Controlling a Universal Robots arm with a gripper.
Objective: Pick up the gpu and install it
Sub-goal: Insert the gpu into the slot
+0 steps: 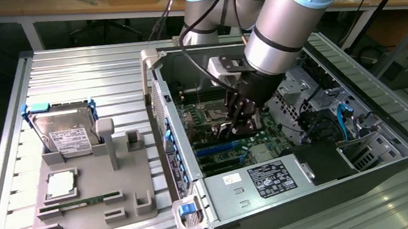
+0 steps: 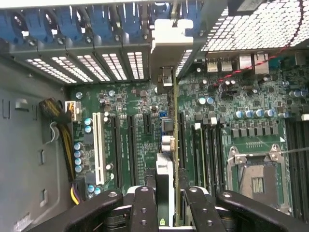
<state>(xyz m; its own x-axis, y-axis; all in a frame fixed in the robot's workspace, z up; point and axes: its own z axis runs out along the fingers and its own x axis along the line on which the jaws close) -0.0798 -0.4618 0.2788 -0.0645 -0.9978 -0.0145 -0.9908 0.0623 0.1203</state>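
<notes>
My gripper point(image 1: 238, 124) is down inside the open computer case point(image 1: 161, 104), over the green motherboard point(image 1: 203, 120). From the wrist, its two black fingers point(image 2: 145, 209) stand shut on the gpu point(image 2: 175, 145), a thin card seen edge-on. The card runs away from the gripper point(image 2: 171, 210) to its silver bracket point(image 2: 169, 46), which stands by the perforated rear slot covers point(image 2: 113, 65). The card's edge lies in line with the long expansion slots point(image 2: 131, 145) on the motherboard. I cannot tell whether the card touches a slot.
Left of the case in the exterior view, a grey fixture point(image 1: 128, 208) holds a silver hard drive point(image 1: 65, 131), a processor point(image 1: 60, 183) and a green memory stick point(image 1: 80, 203). Inside the case are the power supply point(image 1: 267, 178), drive cage point(image 1: 297, 88), blue cables point(image 1: 344, 120) and processor socket point(image 2: 256, 179).
</notes>
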